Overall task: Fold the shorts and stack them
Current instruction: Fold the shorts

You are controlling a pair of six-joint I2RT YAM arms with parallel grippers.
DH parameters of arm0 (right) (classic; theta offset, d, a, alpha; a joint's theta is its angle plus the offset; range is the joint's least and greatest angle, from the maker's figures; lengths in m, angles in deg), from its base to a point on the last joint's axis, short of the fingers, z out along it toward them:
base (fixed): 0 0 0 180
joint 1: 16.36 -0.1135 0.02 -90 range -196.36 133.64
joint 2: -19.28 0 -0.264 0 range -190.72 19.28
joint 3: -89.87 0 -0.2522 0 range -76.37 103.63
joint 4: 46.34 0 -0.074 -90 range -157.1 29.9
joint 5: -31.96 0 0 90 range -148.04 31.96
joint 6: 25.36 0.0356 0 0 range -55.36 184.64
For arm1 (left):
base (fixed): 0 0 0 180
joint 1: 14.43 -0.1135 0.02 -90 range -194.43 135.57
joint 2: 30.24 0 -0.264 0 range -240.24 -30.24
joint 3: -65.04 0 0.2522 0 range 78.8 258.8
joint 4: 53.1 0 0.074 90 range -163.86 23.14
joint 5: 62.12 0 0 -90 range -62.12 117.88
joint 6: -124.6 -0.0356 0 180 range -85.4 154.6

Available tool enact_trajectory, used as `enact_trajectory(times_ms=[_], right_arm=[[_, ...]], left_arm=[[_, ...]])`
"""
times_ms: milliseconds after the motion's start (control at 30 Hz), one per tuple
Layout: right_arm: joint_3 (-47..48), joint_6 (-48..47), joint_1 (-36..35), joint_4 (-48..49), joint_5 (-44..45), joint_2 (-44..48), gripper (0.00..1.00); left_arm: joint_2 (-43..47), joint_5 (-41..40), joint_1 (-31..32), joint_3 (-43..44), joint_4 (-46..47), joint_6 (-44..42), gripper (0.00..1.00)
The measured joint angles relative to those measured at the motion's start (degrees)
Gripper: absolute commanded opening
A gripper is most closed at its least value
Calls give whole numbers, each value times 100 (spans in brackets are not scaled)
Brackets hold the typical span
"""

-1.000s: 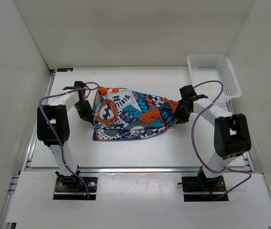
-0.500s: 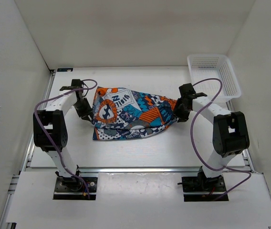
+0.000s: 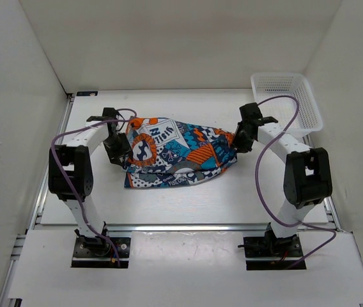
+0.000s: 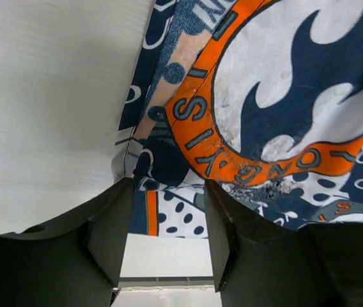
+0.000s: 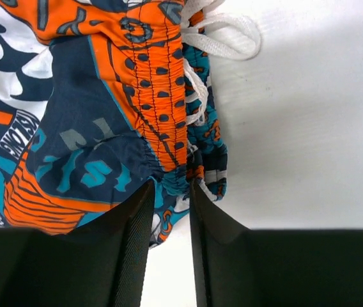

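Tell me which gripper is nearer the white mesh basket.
Right. The right gripper is at the waistband end of the shorts, close beside the basket; the left gripper is at their opposite end, much farther off.

The shorts [image 3: 175, 153] show a comic patchwork of teal, orange, navy, grey and white: an orange ring of dark lettering around a navy-and-white emblem, plus polka dots and bones. Their drawstring [image 5: 223, 38] is white. The mesh basket [image 3: 290, 99] is white and the cables [image 3: 259, 182] are purple.

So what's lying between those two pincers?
Only the shorts. In the top view they fill the whole stretch, with the left pincer at one end and the right pincer at the waistband end.
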Motion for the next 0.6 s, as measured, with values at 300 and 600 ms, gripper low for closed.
enact_trajectory(times_ms=[300,600], right_arm=[[122,-26,0,0,-68,-313,1],[129,-28,0,-4,-87,-319,1]], left_arm=[[-575,7,35,70,11,-31,14],[-544,-13,35,216,-11,-83,10]])
